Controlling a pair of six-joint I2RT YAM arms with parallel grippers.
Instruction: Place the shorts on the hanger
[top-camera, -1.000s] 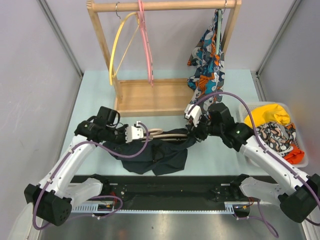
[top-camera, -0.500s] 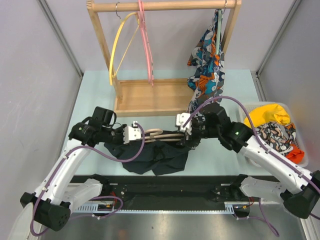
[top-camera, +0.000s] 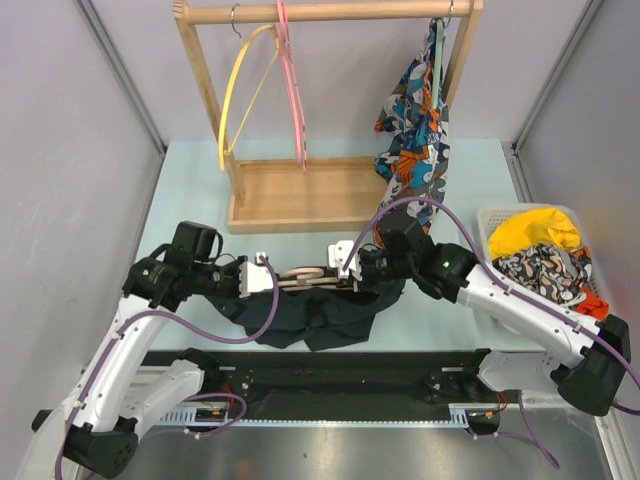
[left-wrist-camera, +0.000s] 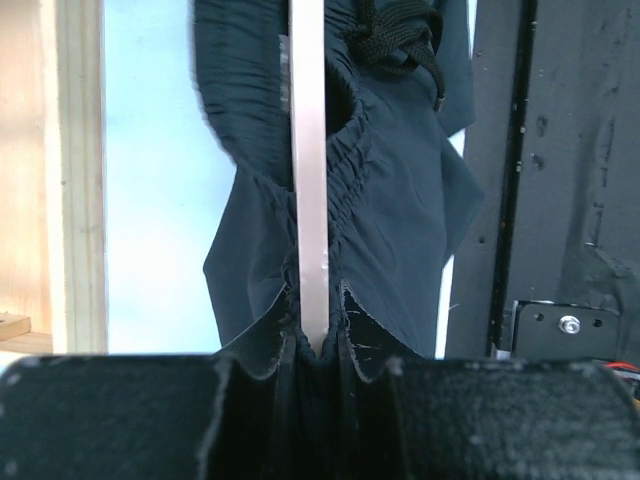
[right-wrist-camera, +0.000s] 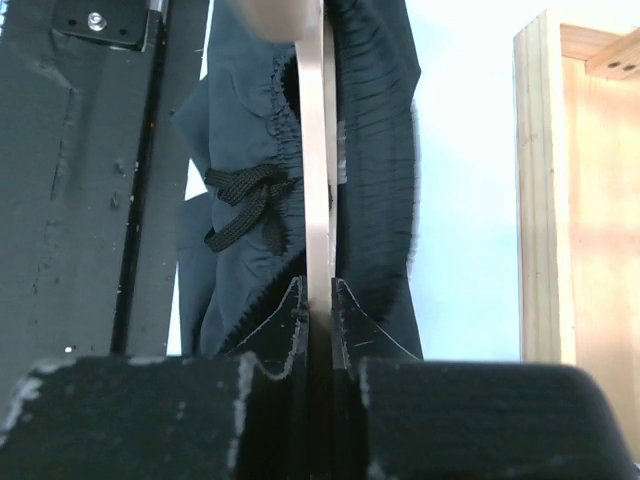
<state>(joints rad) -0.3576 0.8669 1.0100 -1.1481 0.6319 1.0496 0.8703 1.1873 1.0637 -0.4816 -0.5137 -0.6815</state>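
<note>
Seen from above, two white robot arms meet low over a pale blue desk (top-camera: 190, 190). On the left, the left jaws are closed on one end of the hanger (top-camera: 300, 276), a thin tan bar lying level between the arms. The left wrist view shows them pinching the bar and gathered waistband together. In the middle, the shorts (top-camera: 312, 312) drape from the bar, dark navy, with their legs spilling toward the desk's near edge. The drawstring (left-wrist-camera: 400, 30) is knotted. On the right, the right jaws clamp the bar's other end the same way. The fabric looks light, limp and likely to slide along smooth wood. The elastic waistband, pinned against the stiff bar, seems the surest hold. Farther right sits a basket (top-camera: 487, 215) of bright clothes.
</note>
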